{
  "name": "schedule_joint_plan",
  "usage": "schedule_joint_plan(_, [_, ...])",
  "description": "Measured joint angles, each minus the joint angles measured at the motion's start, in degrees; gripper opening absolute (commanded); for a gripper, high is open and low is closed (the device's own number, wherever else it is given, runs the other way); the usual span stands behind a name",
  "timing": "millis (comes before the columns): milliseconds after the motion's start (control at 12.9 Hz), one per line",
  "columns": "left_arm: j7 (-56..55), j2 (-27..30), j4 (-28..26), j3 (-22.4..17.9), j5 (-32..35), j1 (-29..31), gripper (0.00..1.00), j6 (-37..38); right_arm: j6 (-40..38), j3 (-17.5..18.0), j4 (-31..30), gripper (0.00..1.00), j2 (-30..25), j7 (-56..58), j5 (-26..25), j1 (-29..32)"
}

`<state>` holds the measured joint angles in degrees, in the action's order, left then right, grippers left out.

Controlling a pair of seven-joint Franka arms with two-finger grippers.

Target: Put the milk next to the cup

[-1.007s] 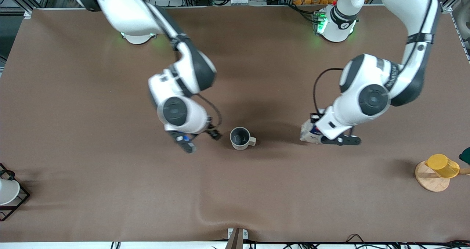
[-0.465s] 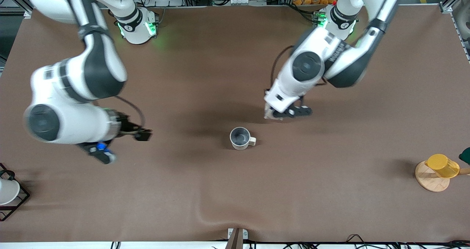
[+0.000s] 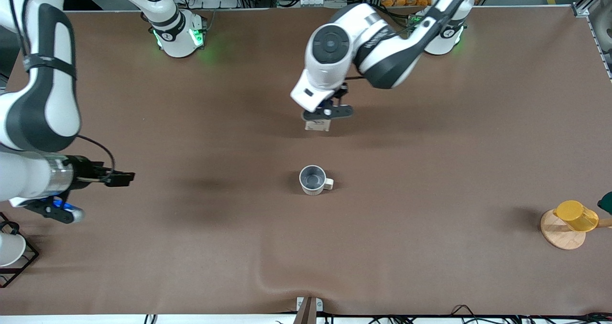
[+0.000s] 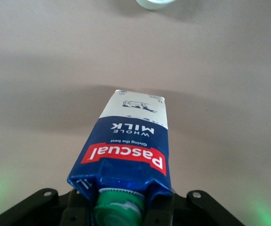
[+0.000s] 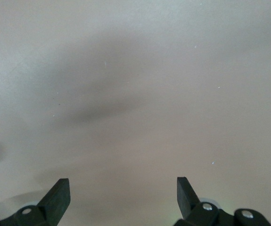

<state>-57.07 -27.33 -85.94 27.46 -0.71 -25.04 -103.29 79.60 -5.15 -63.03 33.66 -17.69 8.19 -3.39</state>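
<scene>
My left gripper (image 3: 324, 117) is shut on the milk (image 3: 317, 124), a carton with a dark blue top, a red label and a green cap. It holds the milk over bare table, apart from the cup. In the left wrist view the carton (image 4: 130, 150) fills the middle, gripped near its cap by the left gripper (image 4: 121, 209). The cup (image 3: 313, 179) is a cream-white mug with a grey inside, upright at the table's middle; its rim shows in the left wrist view (image 4: 154, 3). My right gripper (image 3: 62, 212) is open and empty over the right arm's end of the table, and its view (image 5: 123, 188) shows only bare table.
A yellow cup on a wooden disc (image 3: 571, 221) stands at the left arm's end of the table. A white cup in a black wire rack (image 3: 9, 250) stands at the right arm's end. The brown table cover (image 3: 272, 276) has a wrinkle near the front edge.
My left gripper has carried the milk from the left arm's side of the cup to the side toward the robots' bases. My right arm has swung from beside the cup out to its own end of the table.
</scene>
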Motion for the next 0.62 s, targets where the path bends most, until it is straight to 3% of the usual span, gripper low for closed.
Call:
schedule_joint_plan(155, [-0.41, -3.76, 2.4, -0.33, 1.05, -0.67, 0.0, 0.0, 0.14, 0.06, -0.82, 1.0, -1.33, 3.25, -3.45, 0.14])
schedule_joint_plan(387, [-0.41, -7.75, 5.12, -1.05, 4.35, -0.38, 0.0, -0.03, 2.85, 0.01, -5.81, 1.0, -5.18, 7.85, -4.2, 2.84])
schedule_joint_plan(620, [-0.41, -9.96, 8.8, -1.53, 5.82, -0.45, 0.0, -0.04, 6.14, 0.2, -13.74, 1.0, -14.15, 9.17, -4.2, 3.62])
